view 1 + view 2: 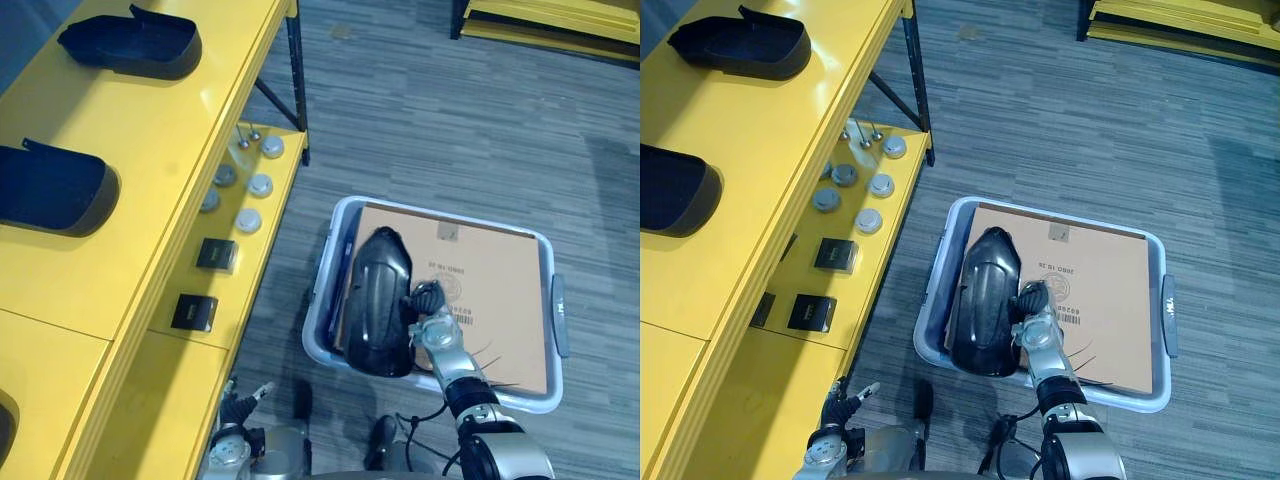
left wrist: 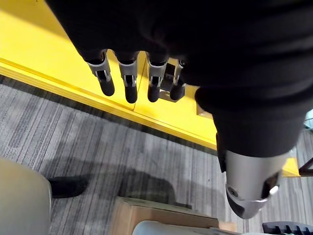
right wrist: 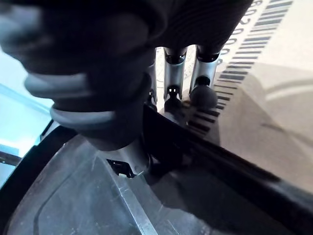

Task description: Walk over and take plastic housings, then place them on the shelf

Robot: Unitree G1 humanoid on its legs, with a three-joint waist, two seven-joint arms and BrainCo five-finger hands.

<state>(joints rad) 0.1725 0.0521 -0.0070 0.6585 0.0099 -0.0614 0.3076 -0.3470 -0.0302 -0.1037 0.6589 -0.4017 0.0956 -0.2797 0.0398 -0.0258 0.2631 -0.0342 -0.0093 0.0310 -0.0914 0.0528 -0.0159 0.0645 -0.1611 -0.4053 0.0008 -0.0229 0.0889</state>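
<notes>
My right hand (image 1: 430,312) is shut on a glossy black plastic housing (image 1: 380,300), pinching its right edge. In the right wrist view its fingers (image 3: 172,81) reach over the housing's rim (image 3: 205,161) with the thumb on the inner side. The housing stands tilted over the left part of a grey bin (image 1: 555,300) on the floor. Two more black housings (image 1: 130,42) (image 1: 50,188) lie on top of the yellow shelf (image 1: 150,130) at the left. My left hand (image 1: 236,408) hangs low beside the shelf, with fingers (image 2: 128,84) straight and holding nothing.
A flat cardboard sheet (image 1: 480,290) covers the bin's inside. The shelf's lower level (image 1: 265,215) holds several round grey caps (image 1: 249,220) and two small black boxes (image 1: 194,312). Grey carpet (image 1: 440,120) spreads to the right, with another yellow rack (image 1: 560,20) far off.
</notes>
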